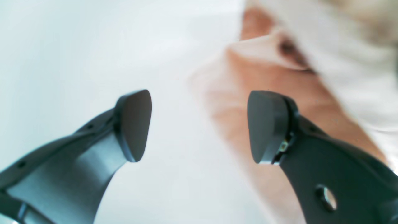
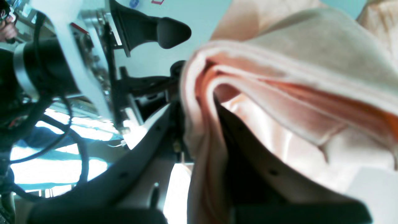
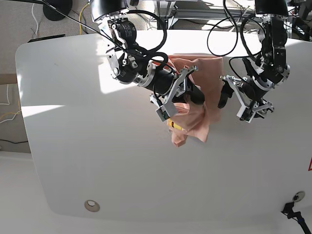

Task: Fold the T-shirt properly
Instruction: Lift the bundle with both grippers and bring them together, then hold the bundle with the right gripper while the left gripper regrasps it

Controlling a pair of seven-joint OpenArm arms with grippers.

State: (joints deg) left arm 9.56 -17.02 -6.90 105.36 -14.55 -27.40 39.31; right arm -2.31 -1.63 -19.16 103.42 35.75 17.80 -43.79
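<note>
At nine o'clock in the base view the white table (image 3: 73, 146) lies bare and sunlit, with a small round fitting (image 3: 91, 205) near its seven o'clock edge. Toward the centre, the right gripper (image 3: 194, 95) reaches in from eleven o'clock on its black and silver arm, its jaws pressed together on a bunched fold of the T-shirt (image 3: 197, 117). The right wrist view shows this closely: the salmon-pink cloth (image 2: 279, 102) is pinched between the two dark fingers (image 2: 248, 155), its layered hems curling out toward three o'clock. The T-shirt is lifted at the grip and hangs in a crumpled drape, one part trailing up toward twelve o'clock on the table, the rest falling toward six o'clock, where a small yellow print (image 3: 174, 126) shows on the lower fold. Just to the three o'clock side of the cloth is the left gripper (image 3: 239, 100), hanging from its arm at one o'clock with black cables (image 3: 234, 29) looping above it. Its jaws stand spread wide with nothing between them; the left wrist view shows the two dark pads (image 1: 135, 124) well apart over the white surface, and the T-shirt (image 1: 279, 93) is a blurred pink band beyond the pad at three o'clock, apart from it.
</note>
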